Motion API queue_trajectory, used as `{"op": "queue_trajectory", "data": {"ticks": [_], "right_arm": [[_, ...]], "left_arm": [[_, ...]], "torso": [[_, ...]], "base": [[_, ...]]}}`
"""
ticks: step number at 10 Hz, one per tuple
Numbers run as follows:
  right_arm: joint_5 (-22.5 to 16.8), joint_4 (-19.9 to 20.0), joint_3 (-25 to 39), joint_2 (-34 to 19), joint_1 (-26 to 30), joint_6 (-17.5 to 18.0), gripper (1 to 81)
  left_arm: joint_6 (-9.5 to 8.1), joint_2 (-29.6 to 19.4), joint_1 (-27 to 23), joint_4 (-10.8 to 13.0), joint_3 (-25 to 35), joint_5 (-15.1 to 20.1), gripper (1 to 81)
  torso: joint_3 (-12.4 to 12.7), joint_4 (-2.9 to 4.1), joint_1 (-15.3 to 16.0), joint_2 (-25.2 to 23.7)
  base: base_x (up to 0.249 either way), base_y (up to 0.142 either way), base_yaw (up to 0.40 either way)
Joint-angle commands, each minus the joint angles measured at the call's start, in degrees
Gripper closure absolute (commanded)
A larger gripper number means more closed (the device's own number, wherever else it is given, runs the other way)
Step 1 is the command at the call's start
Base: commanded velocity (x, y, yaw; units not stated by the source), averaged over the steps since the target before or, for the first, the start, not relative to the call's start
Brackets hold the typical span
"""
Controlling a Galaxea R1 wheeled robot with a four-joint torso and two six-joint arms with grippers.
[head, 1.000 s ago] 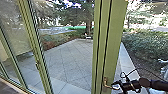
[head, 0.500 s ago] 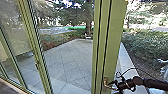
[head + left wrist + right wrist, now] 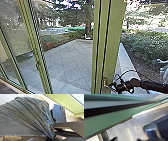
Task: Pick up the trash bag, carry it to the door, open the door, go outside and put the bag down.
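**Left gripper (image 3: 54,134) minds the trash bag (image 3: 30,114) while the right gripper (image 3: 117,87) attends to the door (image 3: 113,37)**

On the robot's left side, the dark trash bag is bunched into long folds that draw together at the left gripper. Its fingers look closed on the gathered plastic, though their tips are hard to make out. Holding the bag by one pinched part probably lets the weight hang below and leaves the other arm free for the door.

In the head view, from the left, tall glass panels (image 3: 13,32) stand in green frames (image 3: 31,37). Beyond them spreads the paved yard (image 3: 70,63), where the bag is meant to end up; a tree (image 3: 88,18) stands behind its far edge.

Next comes the door's broad green upright, with a metal handle (image 3: 105,82) low on it. The lever slopes down toward the right gripper, which is right beside it, perhaps touching. Whether the right gripper is open or closed cannot be told. Its place there suggests that the handle is being used to work or steer the door, the step in hand; how far the door stands open is unclear. A slip off the lever seems the likeliest trouble.

Farthest right, the right arm (image 3: 152,85) reaches in across the view of a leafy hedge (image 3: 143,46).
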Motion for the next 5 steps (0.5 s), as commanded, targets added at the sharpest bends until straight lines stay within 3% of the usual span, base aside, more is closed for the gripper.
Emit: {"op": "queue_trajectory", "data": {"ticks": [1,4,5], "right_arm": [[0.1,1.4,-3.3,2.3,2.5,3.2,1.0],[1.2,1.4,-6.2,3.7,0.0,3.2,1.0],[1.2,-0.5,-7.0,4.8,-0.1,3.2,1.0]], "left_arm": [[0.19,0.2,-2.1,-0.4,-0.9,3.5,81.1],[0.19,0.6,-2.0,-0.5,-2.0,3.6,81.1],[0.19,0.6,-2.0,-0.6,-2.1,3.6,81.1]], "torso": [[0.0,0.0,0.0,0.0],[0.0,-0.02,0.0,0.0],[0.0,-0.02,0.0,0.0]], "base": [[0.0,0.0,0.0],[0.0,0.0,0.0],[0.0,0.0,0.0]]}}
